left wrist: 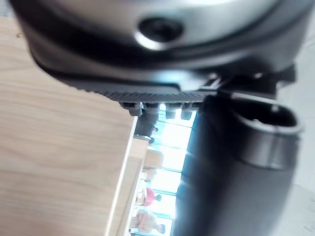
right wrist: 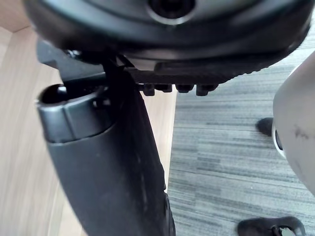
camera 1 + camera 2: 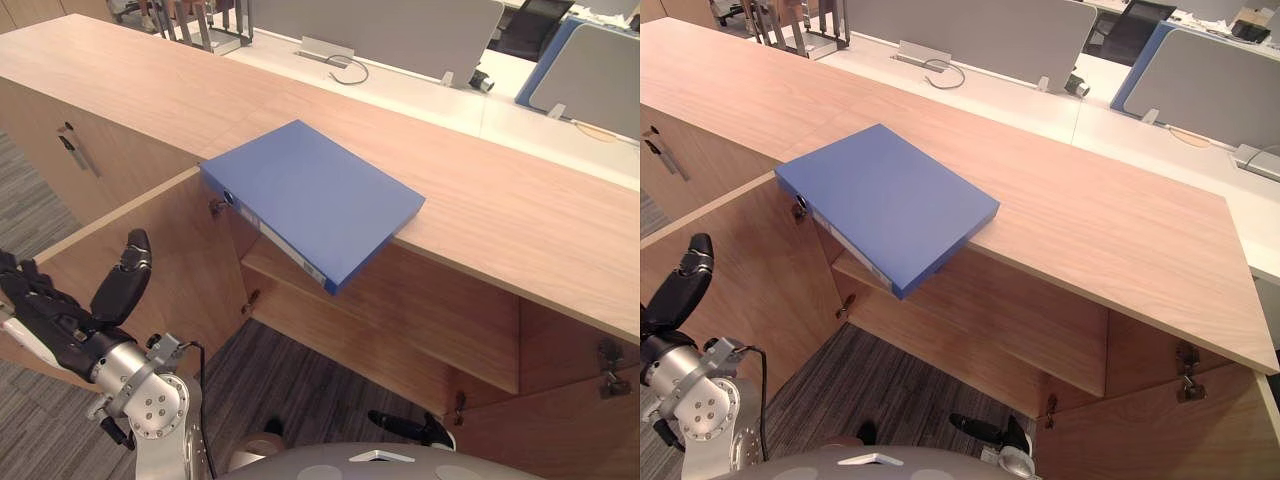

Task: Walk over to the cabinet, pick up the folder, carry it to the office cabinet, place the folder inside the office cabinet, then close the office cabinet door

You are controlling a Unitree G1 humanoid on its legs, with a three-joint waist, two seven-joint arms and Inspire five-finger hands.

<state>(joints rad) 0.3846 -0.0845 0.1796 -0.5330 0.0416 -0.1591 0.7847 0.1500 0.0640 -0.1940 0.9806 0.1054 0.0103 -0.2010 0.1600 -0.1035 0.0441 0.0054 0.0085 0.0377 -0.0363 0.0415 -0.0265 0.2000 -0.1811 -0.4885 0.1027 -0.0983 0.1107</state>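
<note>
A blue folder lies flat on the long wooden cabinet top, one corner jutting out over the front edge above the open compartment. My left hand is low at the left, in front of the open left door. It is open, thumb raised, holding nothing, and well short of the folder. In the right wrist view my right hand hangs over grey carpet beside a wooden panel, thumb straight, with nothing in it.
Below the top the cabinet stands open, with a wooden shelf inside and a second door swung out at the right. A closed cabinet with a metal handle adjoins at the left. White desks with grey dividers stand behind.
</note>
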